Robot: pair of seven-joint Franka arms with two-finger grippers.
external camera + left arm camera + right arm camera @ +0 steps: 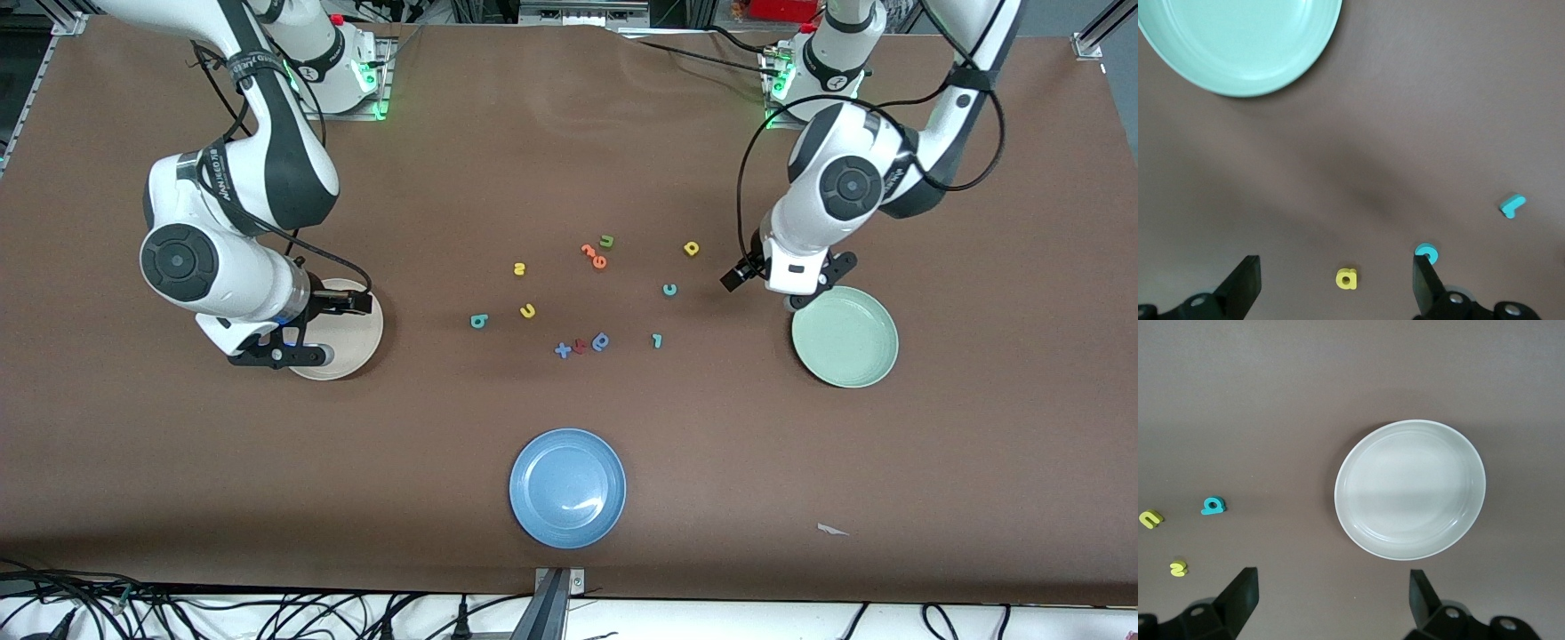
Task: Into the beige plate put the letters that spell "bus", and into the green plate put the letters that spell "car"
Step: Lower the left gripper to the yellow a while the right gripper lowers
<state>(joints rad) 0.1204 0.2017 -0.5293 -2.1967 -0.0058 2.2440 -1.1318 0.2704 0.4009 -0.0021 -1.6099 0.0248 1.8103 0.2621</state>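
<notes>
Three round smooth plates, all bare: beige plate (351, 342) mid-left under right gripper (302, 342), green plate (845, 338) mid-right by left gripper (787, 289), blue plate lower centre. Fingers wide apart. Tiny foam letters (587, 298) scattered mid-frame between.

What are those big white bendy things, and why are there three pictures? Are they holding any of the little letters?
Those are two robot arms fixed to a brown table. The big picture looks down from a camera across from them. The other two come from cameras on each arm's wrist; the black prongs you see there are fingers.

The left gripper hangs open beside the green plate. The right gripper hangs open by the beige plate. Neither holds anything.

Small foam letters lie in the middle: a teal b, yellow u, yellow s, teal c, yellow a, teal r, and a few others. A blue plate sits nearest the big camera. All three plates are empty.
</notes>
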